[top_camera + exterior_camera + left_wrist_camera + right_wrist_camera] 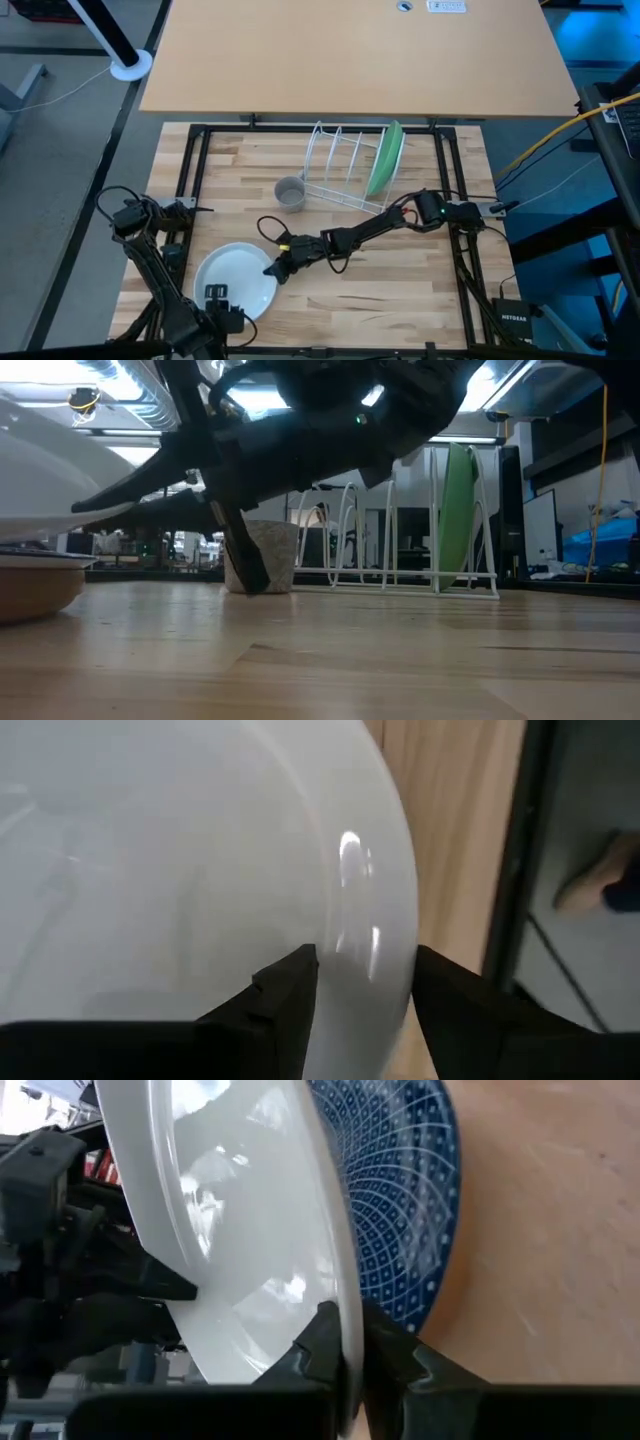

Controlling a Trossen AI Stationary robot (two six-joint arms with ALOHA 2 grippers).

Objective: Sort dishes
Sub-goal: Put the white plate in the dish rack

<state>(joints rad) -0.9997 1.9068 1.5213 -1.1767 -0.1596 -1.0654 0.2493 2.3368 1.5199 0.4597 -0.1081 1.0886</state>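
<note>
A white plate (236,282) sits at the table's near left, above a dark blue patterned plate (400,1210) and a brown-orange plate (30,588). My right gripper (275,268) is shut on the white plate's right rim. My left gripper (365,970) points down at the plate's near rim, open. One of its fingers stands over the plate's inside and the other outside the rim; whether they touch it I cannot tell. A green plate (385,158) stands on edge in the right end of the white wire rack (335,160). My right gripper pinches the white plate's rim (345,1295) between its two fingers, one on the upper face and one underneath. The fingers come nearly level from the table's right, slanting a little down. The held side is raised off the dark blue plate, and the plate is tilted.
A small grey cup (290,193) stands left of the rack, just beyond my right arm. Black frame bars (190,170) run along the table's left and right sides. Bare wood lies at the near right (400,290).
</note>
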